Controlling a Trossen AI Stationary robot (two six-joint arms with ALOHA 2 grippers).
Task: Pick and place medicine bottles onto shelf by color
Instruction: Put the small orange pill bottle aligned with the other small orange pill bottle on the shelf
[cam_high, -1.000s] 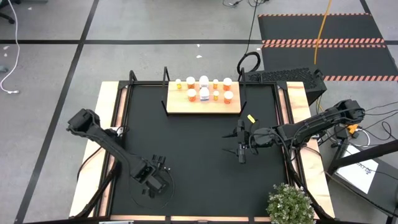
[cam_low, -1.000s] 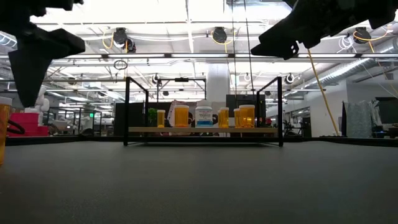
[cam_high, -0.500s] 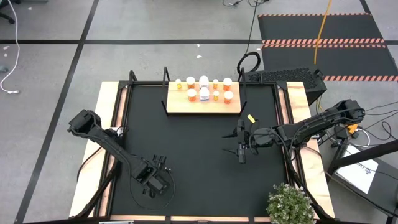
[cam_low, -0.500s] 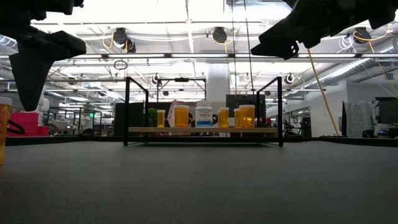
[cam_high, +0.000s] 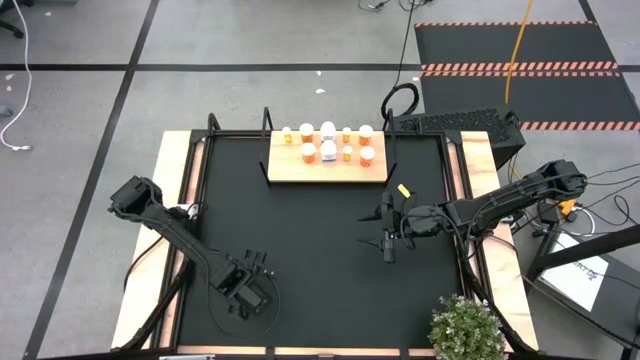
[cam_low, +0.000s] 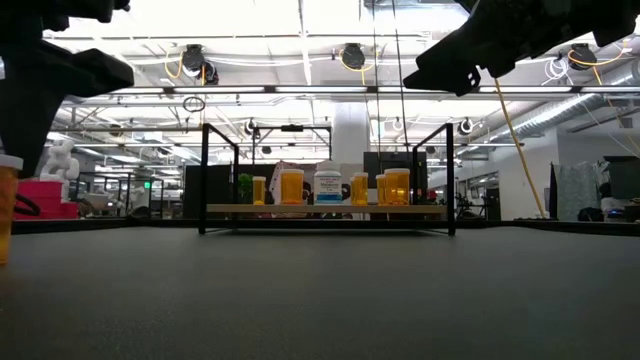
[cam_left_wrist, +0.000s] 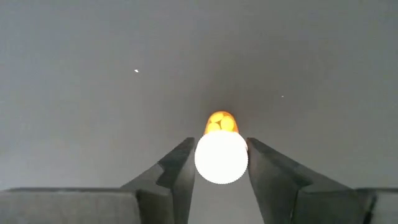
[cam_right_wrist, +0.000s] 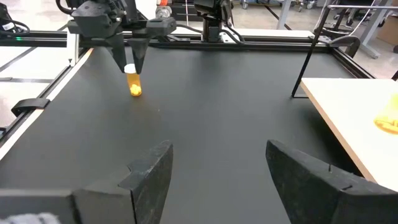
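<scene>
Nine bottles (cam_high: 329, 130) on shelf (cam_high: 325, 169), one in left hand (cam_left_wrist: 221, 163).

The worktop (cam_high: 320, 250) is matt black and smooth, edged with pale wood. The shelf (cam_high: 327, 163) is light bare wood on thin black metal uprights. The bottle (cam_left_wrist: 221, 152) has a translucent orange plastic body and white ribbed cap, between matt dark fingers (cam_left_wrist: 178, 171).

My black table (cam_high: 320, 230), shelf (cam_high: 327, 168) parked at the far edge
Shelf's got the medicine bottles (cam_high: 327, 143) on it; one orange bottle (cam_right_wrist: 134, 81) is in my left gripper.

Overhead and table-level cameras both see the shelf (cam_high: 327, 165).
</scene>
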